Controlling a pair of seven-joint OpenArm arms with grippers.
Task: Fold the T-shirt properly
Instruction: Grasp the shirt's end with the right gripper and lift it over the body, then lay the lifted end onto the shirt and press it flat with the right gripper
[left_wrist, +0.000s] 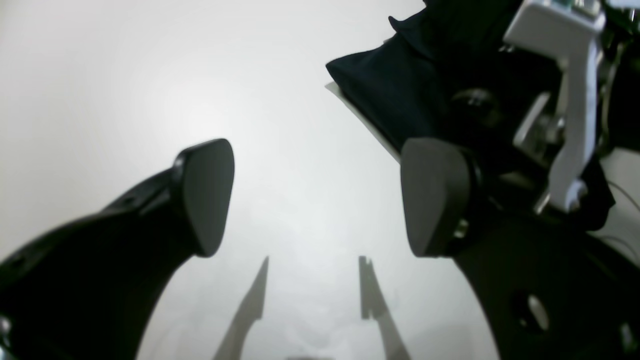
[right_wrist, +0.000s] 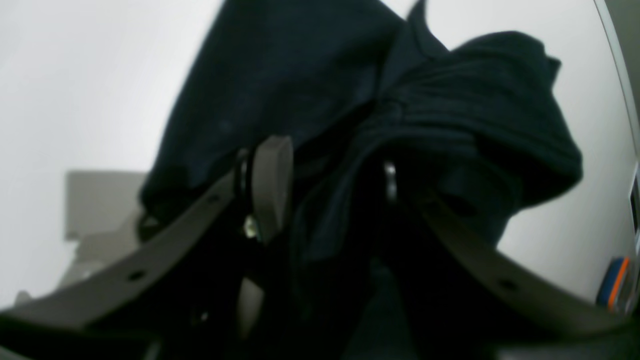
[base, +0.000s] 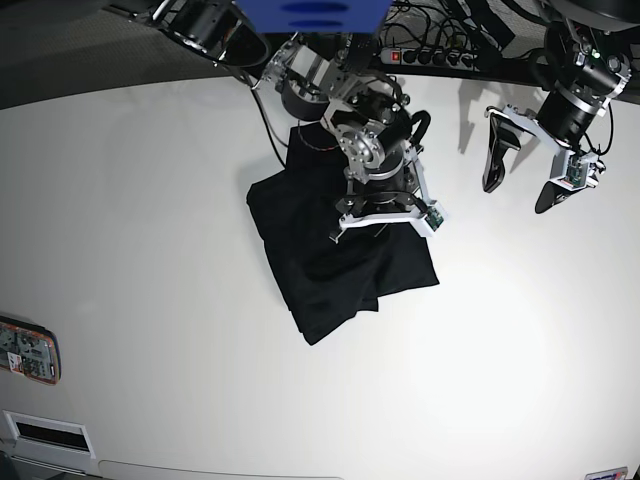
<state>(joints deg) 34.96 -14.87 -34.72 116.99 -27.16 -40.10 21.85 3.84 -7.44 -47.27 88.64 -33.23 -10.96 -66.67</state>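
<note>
The T-shirt (base: 330, 265) lies bunched and partly folded on the white table (base: 150, 200), a little toward twelve o'clock of the centre in the base view, its lower corner pointing to about six o'clock. Its top edge, toward twelve o'clock, is hidden beneath the right arm, so the collar and any label cannot be made out.

The right gripper (base: 385, 215) hangs directly over the cloth. In the right wrist view its fingers (right_wrist: 272, 185) stand on either side of a thick ridge of dark fabric (right_wrist: 450, 130), and cloth fills the gap between them; it is part open around the T-shirt, though the far fingertip is swallowed by the folds and blur.

The left gripper (base: 520, 165) sits at about two o'clock from the shirt, well apart from it, above bare table. The left wrist view shows its two dark pads (left_wrist: 207, 195) spread wide with nothing between them: released. In that view a corner of the shirt (left_wrist: 390, 95) shows at one o'clock, partly blocked by the other arm's pale bracket (left_wrist: 575, 100).

At the table's eight o'clock edge, a small printed card (base: 28, 350) is cut off by the frame.
</note>
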